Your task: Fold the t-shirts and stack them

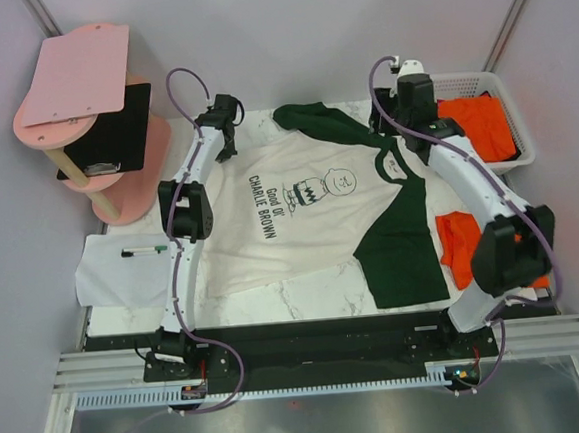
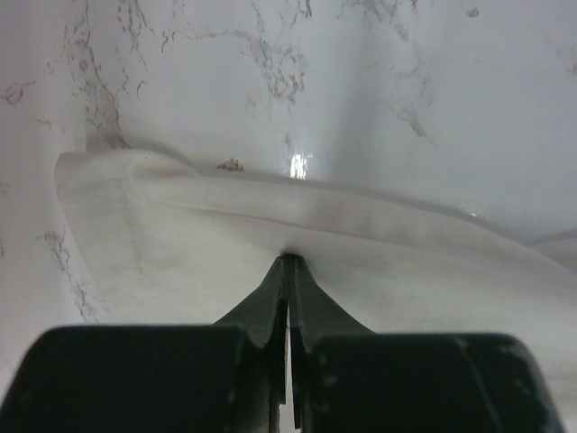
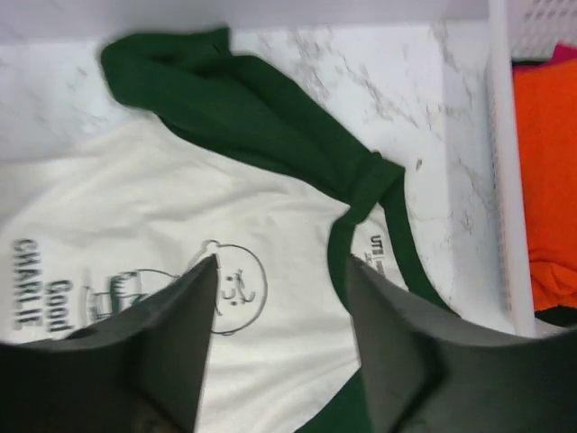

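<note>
across the middle of the marble table the cream shirt lies spread face up, collar toward the right, hem toward the left, with 1 green sleeve bunched at the far edge and the other hanging toward the near edge. the step in hand looks like smoothing it flat for the first fold. the left gripper has its fingers pressed together on a raised ridge of the cream cloth at the far hem corner. the right gripper hovers over the collar with fingers spread and nothing between them. the next move probably calls for the right fingers to come down and pinch the far shoulder, so both arms can carry that edge over together.

the pink stand is well apart at the far left. the white basket sits at the far right with 1 orange shirt inside. a 2nd orange shirt lies on the table beside the near sleeve, under the right arm, where it may crowd the fold. a white cloth with a pen on it lies left of the hem.
</note>
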Available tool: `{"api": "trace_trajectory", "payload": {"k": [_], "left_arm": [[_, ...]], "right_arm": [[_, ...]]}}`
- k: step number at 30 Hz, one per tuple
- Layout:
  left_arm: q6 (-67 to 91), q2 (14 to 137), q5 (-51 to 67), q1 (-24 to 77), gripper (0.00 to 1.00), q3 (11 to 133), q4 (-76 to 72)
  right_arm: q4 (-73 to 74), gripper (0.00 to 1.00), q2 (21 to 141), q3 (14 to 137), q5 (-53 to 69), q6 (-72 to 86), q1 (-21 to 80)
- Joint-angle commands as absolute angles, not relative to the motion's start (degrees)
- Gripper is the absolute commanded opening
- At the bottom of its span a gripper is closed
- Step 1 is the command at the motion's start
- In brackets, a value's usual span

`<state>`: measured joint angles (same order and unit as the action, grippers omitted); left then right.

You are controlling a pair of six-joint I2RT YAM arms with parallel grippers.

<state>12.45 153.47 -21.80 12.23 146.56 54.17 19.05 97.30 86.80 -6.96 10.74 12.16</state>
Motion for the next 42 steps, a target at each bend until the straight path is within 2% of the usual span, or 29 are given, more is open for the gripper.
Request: {"api": "trace_trajectory", "payload": {"k": [1,5,9,16,22,32,38,42], "left_arm": [[9.93,144.59,-21.44,13.79,0.02,142.41,50.80],[10.98,139.49,-24.43,16.69,0.02,137.21,50.63],[14.41,131.33,-26.02,18.45,0.02,127.20,50.01],[18.54,125.69,-24.34,18.63,0.02,108.14,49.83],[21.09,126.65,-25.31,18.63,0.02,102.40,50.10],[21.01,134.90,-23.91,18.02,0.02,107.92,53.52],[21.45,140.62,-23.21,15.91,0.02,117.85,60.46],[20.74,144.92,-23.03,13.45,0.02,130.12,66.17]], "right_arm": [[15.82,0.80,85.62,79.83,-0.71,12.13,12.48],[16.78,0.91,76.41,75.94,3.41,14.15,12.48],[19.07,0.94,70.59,71.82,3.69,14.41,12.48],[21.88,0.98,63.29,66.71,3.69,15.29,12.57],[23.20,0.98,61.61,64.78,4.31,15.30,12.57],[24.61,0.98,62.75,65.39,2.90,14.50,12.57],[24.61,0.98,65.30,65.39,2.81,13.97,12.48],[24.43,0.98,66.62,65.57,2.72,13.62,12.57]]}}
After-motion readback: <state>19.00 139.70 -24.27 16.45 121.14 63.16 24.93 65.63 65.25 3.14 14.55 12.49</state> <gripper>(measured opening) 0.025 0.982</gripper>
